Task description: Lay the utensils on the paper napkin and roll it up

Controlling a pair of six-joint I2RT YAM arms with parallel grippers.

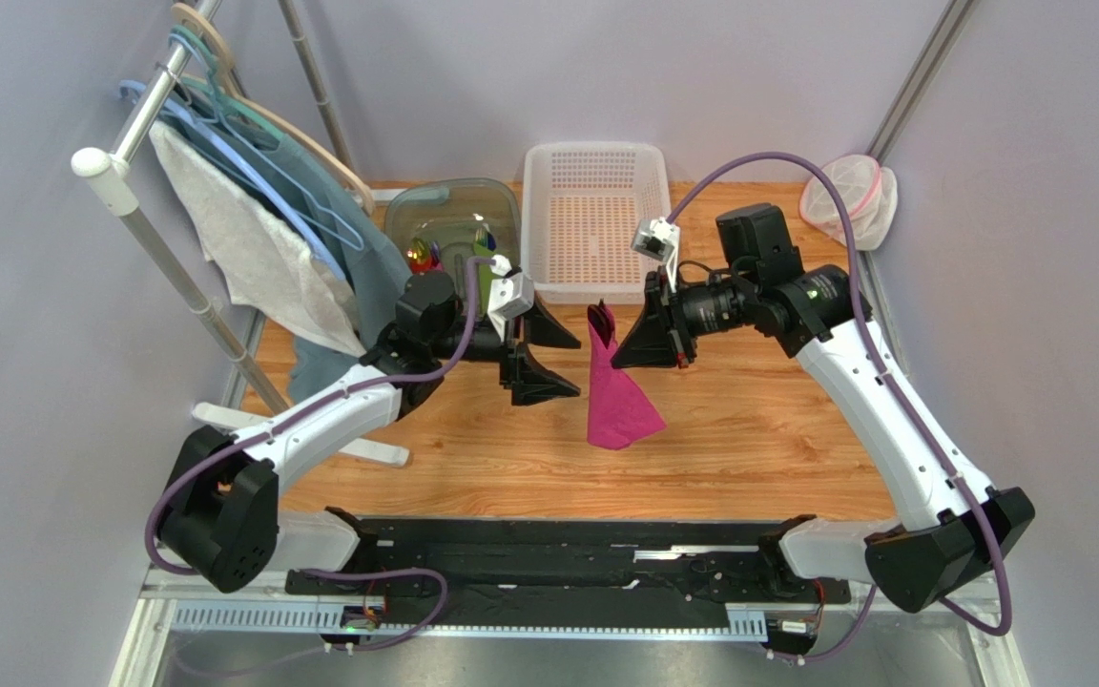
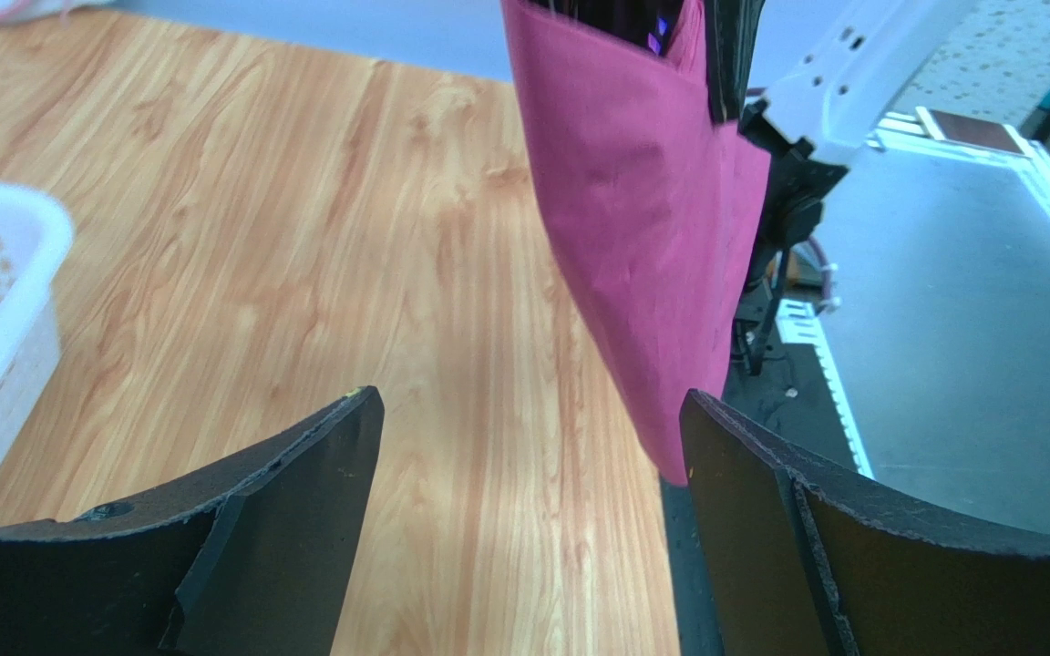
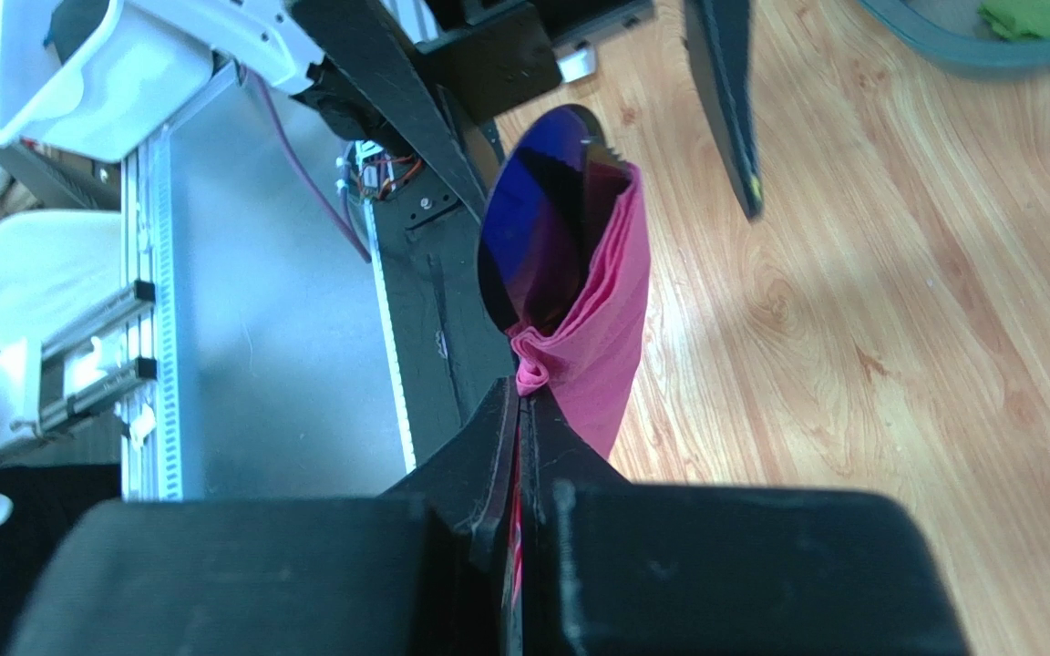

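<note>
**A:** What is around the table, from the left?

**B:** Far left of the white basket point(image 1: 596, 215) I see a rack point(image 1: 154, 108) with hangers and a white cloth point(image 1: 254, 251). Then comes a grey tub point(image 1: 448, 222), just beside the basket. The wooden table point(image 1: 770, 430) has grey walls around it. Far right of the basket is a white mesh bag with a pink rim.

**A:** And the arms?

**B:** In front of the basket, my left gripper point(image 1: 570, 365) has its fingers spread apart. Just right of it hangs the paper napkin point(image 1: 616, 394), pinched by my right gripper point(image 3: 517, 403), whose fingers are pressed together.

**A:** What is unclear?

**B:** Only the bowl of the purple spoon point(image 3: 538, 226) shows; paper hides its handle. I cannot make out the knife. The napkin tip, though, is clear of the table.
</note>
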